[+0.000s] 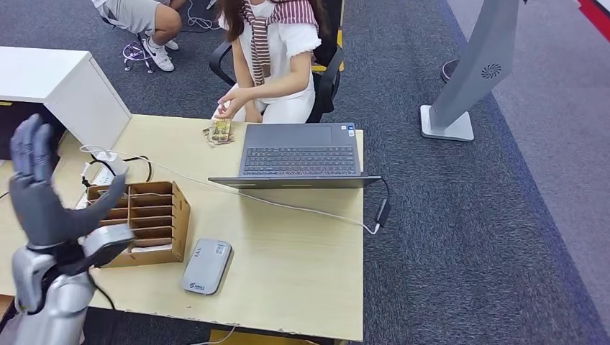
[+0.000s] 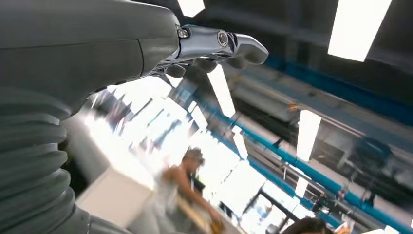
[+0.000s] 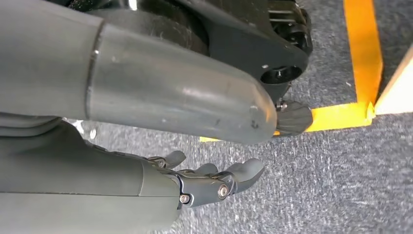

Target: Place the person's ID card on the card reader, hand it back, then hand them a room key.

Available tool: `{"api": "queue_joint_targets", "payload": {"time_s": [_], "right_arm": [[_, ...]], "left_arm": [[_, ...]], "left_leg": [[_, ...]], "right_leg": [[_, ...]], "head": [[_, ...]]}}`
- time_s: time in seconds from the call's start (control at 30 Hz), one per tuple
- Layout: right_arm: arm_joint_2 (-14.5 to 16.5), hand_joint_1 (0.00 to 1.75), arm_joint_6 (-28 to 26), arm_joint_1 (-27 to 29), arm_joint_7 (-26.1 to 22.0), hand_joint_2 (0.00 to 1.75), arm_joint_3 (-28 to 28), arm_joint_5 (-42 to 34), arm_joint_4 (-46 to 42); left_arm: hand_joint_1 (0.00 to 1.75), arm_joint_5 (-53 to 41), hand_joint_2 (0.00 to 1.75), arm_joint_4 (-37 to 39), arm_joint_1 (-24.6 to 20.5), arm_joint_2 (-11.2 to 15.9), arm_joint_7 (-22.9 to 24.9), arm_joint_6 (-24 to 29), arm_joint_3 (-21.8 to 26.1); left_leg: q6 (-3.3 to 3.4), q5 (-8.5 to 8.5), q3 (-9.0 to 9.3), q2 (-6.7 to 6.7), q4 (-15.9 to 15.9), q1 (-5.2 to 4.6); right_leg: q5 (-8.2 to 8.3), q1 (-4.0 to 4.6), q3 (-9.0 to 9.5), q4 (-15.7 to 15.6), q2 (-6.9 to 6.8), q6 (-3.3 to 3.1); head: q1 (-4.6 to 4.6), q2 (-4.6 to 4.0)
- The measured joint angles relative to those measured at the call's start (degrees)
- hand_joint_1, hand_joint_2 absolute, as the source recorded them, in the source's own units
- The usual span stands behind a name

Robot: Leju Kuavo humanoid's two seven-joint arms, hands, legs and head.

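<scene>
Head view, looking down on a pale wooden desk (image 1: 302,251) that fills the centre, with grey carpet beyond it at 3 o'clock. A seated person (image 1: 277,57) faces the robot from 12 o'clock, both hands near a small tan object, probably a wallet or card holder (image 1: 220,131), lying on the desk's far edge. An open laptop (image 1: 301,154) sits just at 3 o'clock of that object. At 8 o'clock of the laptop stands a wooden slotted organiser (image 1: 147,219), and a flat grey card reader (image 1: 206,266) lies beside it at 5 o'clock.

The left hand (image 1: 39,190) is raised upright at 9 o'clock, fingers spread, holding nothing. In the right wrist view the right hand (image 3: 209,180) hangs over carpet, fingers loosely extended and empty.

No ID card is clearly visible; it seems not yet offered. This looks like the opening step, with the left hand moving fast. Next, a hand must reach toward the person to receive the card.
</scene>
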Motion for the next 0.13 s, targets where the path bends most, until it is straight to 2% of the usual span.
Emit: {"api": "queue_joint_targets", "payload": {"time_s": [0.03, 0.1, 0.13], "right_arm": [[0.0, 0.00, -0.1, 0.2, -0.2, 0.00, -0.5, -0.4, 0.0], [0.0, 0.00, -0.1, 0.4, -0.6, 0.00, -1.3, -0.8, 0.0], [0.0, 0.00, -0.1, 0.4, -0.6, 0.00, -1.5, -0.9, 0.0]], "left_arm": [[0.00, 12.4, 1.75, -1.6, 2.7, -0.8, -4.0, -4.9, 6.2], [0.00, 34.8, 1.75, -1.3, 5.1, -2.1, -8.0, -17.2, 19.9], [0.00, 39.7, 1.75, -0.8, 5.4, -2.3, -8.4, -20.4, 23.5]], "left_leg": [[-0.01, -0.03, 0.00, 0.02, 0.0, 0.02], [-0.07, -0.07, -0.02, -0.01, 0.0, 0.08], [-0.08, -0.08, -0.02, -0.01, 0.0, 0.09]], "right_leg": [[-0.07, 0.01, -0.01, 0.0, 0.01, 0.00], [-0.17, 0.06, -0.05, 0.0, -0.02, -0.03], [-0.19, 0.08, -0.06, 0.0, -0.02, -0.05]], "head": [[0.00, 0.00], [0.01, 0.00], [-0.01, 0.00]]}}
